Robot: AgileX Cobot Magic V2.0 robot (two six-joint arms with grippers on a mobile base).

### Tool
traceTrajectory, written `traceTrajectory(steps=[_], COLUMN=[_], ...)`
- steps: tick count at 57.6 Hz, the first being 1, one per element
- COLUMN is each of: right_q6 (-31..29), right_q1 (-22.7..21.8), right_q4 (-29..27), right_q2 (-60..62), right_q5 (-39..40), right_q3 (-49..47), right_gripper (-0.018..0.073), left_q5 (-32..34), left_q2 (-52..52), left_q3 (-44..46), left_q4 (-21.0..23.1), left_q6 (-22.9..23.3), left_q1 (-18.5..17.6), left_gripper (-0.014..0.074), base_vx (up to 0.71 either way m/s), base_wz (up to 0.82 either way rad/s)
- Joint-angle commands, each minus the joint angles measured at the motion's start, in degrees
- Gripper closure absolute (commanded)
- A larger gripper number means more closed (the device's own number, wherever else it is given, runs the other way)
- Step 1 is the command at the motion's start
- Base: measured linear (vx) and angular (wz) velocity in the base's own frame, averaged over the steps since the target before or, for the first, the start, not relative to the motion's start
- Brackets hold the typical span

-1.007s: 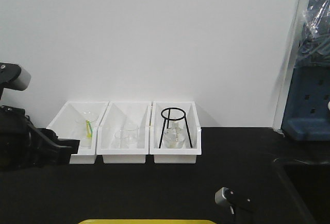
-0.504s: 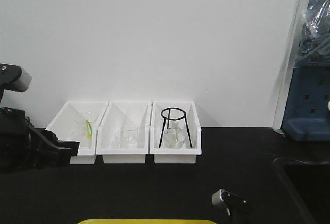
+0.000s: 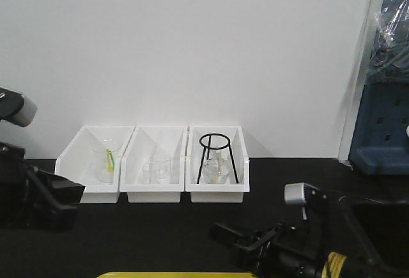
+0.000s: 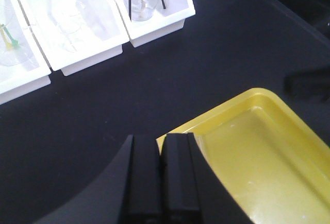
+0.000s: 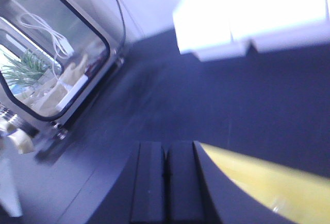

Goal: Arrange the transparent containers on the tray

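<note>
A: Where is the glassware?
B: All in the white bins at the back of the black counter. Left bin: one beaker with a yellow-green item inside. Middle bin: two beakers, side by side. Right bin: flask sitting under the black ring stand.

A: Tray?
B: Yellow tray lies on the counter at the near edge, well apart from the bins. Nothing in the part the left wrist view shows. Front view shows only a sliver of its rim.

A: Left gripper?
B: Jaws pressed together, holding nothing, by the tray's far-left corner.

A: Right gripper?
B: Jaws pressed together too, nothing between them. The tray's edge shows beside them, and the view is blurred. In the front view the right arm sits low over the counter, near the right of the tray.
</note>
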State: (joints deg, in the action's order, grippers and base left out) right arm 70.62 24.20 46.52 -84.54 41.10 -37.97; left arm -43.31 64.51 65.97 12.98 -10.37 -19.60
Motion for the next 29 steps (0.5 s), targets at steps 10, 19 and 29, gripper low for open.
traceTrajectory(steps=[10,19,29], right_q6=[-7.7,-5.3,-5.2], right_q1=[-0.2,-0.2,-0.2], right_q4=[9.4,18.8,20.7], right_q2=[20.7,29.9,34.1], right_q5=[-19.1,-25.8,-29.5], right_q3=[-1.3,-1.1,-1.1], right_gripper=[0.0572,0.0572,0.0572], left_q5=[10.1,13.4,14.6], left_q2=[-14.0,-25.0,-34.6], left_q3=[-13.0,-23.9,-32.4], left_q4=[1.0,1.0,1.0], left_q6=[-3.2,-3.4,-3.2], left_q1=[-0.3,-0.3,-0.3], left_gripper=[0.0605,0.0605,0.0605], base_vx=[0.00,0.00,0.00], base_wz=[0.00,0.00,0.00])
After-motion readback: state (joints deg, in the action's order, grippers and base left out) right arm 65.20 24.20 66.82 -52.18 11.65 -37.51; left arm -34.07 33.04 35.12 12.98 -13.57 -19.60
